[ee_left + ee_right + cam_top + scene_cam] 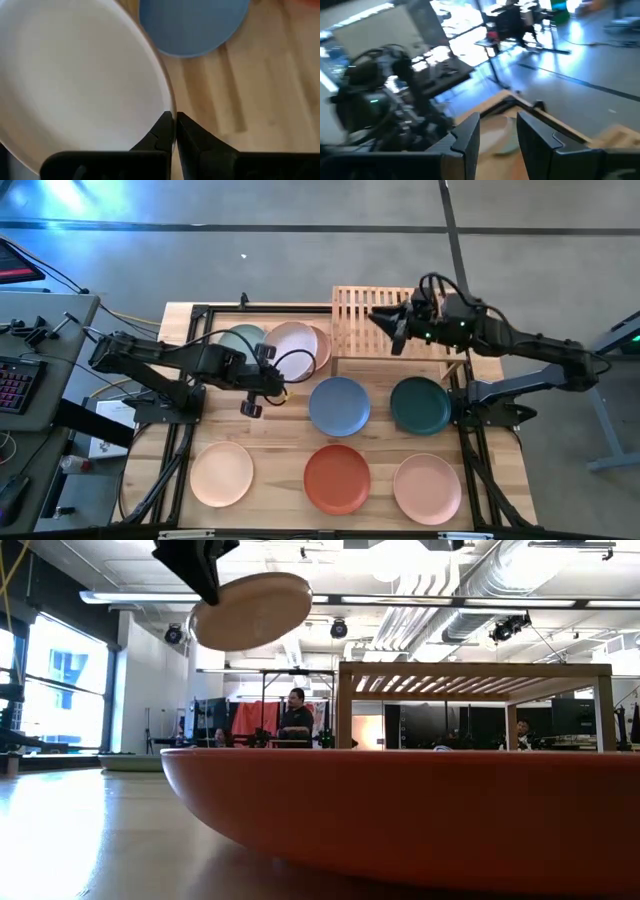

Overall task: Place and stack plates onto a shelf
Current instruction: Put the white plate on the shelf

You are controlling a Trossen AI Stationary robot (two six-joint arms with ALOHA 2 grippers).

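My left gripper is shut on a pale cream plate, held in the air over the table's far left part; the low view shows the plate high up and tilted. A pale teal plate and a peach-toned plate lie on the table below and beside it. The blue, dark green, peach, terracotta and pink plates lie flat on the table. My right gripper hovers open over the slatted wooden shelf, which stands at the far edge. My left gripper pinches the cream plate's rim between its two fingers, one on the inner face and one on the underside. The fingers come from the table's left side, across the rim. The plate is lifted clear and tilted.
The shelf's top carries no plate. The terracotta plate fills the low view's foreground. A black frame borders the tabletop. People stand and sit in the room behind the table. A keyboard and gear sit left of the table.
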